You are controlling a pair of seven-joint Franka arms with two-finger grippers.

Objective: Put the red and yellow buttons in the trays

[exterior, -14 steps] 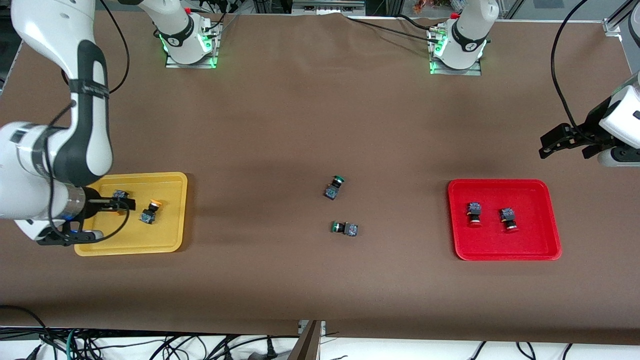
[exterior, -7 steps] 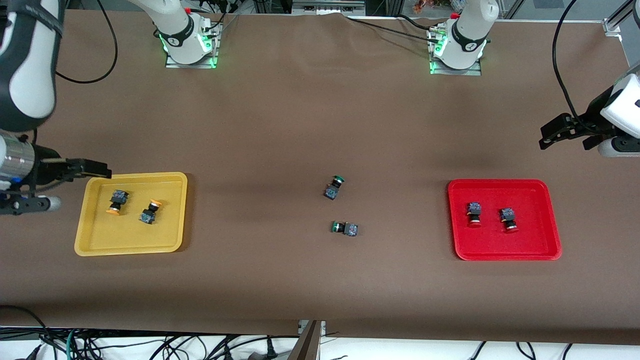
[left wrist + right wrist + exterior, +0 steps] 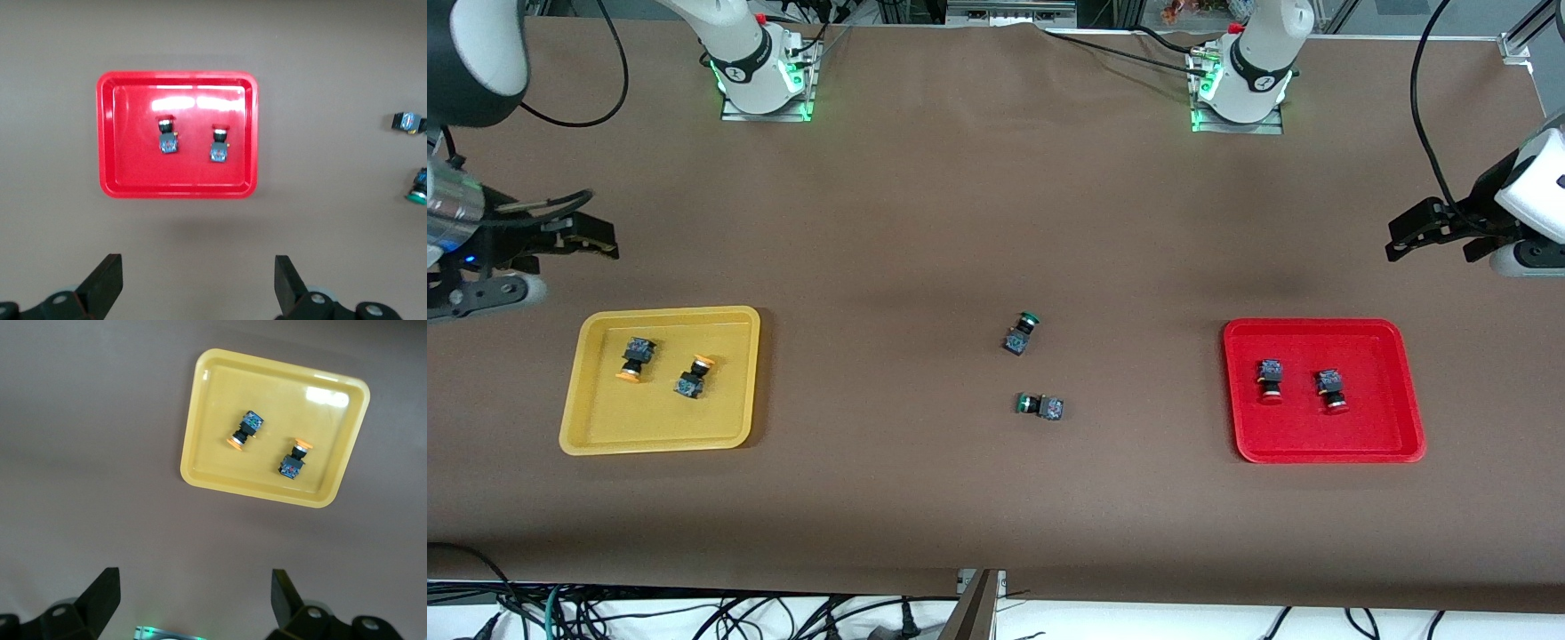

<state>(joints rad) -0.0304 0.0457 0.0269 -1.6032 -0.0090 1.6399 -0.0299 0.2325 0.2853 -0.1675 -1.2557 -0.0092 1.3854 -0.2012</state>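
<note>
Two yellow-capped buttons (image 3: 632, 359) (image 3: 693, 375) lie in the yellow tray (image 3: 600, 436) at the right arm's end of the table. In the red tray (image 3: 1405, 391) at the left arm's end lie two red-capped buttons (image 3: 1269, 379) (image 3: 1331, 390). My right gripper (image 3: 591, 238) is open and empty, up in the air over bare table beside the yellow tray (image 3: 200, 420). My left gripper (image 3: 1405, 240) is open and empty, raised over bare table beside the red tray (image 3: 107, 133). The right wrist view shows both yellow buttons (image 3: 244, 430) (image 3: 293, 460); the left wrist view shows both red ones (image 3: 167, 135) (image 3: 219, 144).
Two green-capped buttons (image 3: 1021, 332) (image 3: 1040, 406) lie on their sides at the middle of the brown table (image 3: 925, 222), also in the left wrist view (image 3: 407, 123) (image 3: 419, 187). The arm bases (image 3: 760, 71) (image 3: 1240, 80) stand along the table's edge farthest from the front camera.
My right gripper has withdrawn from over the yellow tray, rising and moving toward the arm's base side, leaving a yellow button in the tray. The left gripper has shifted only slightly.
</note>
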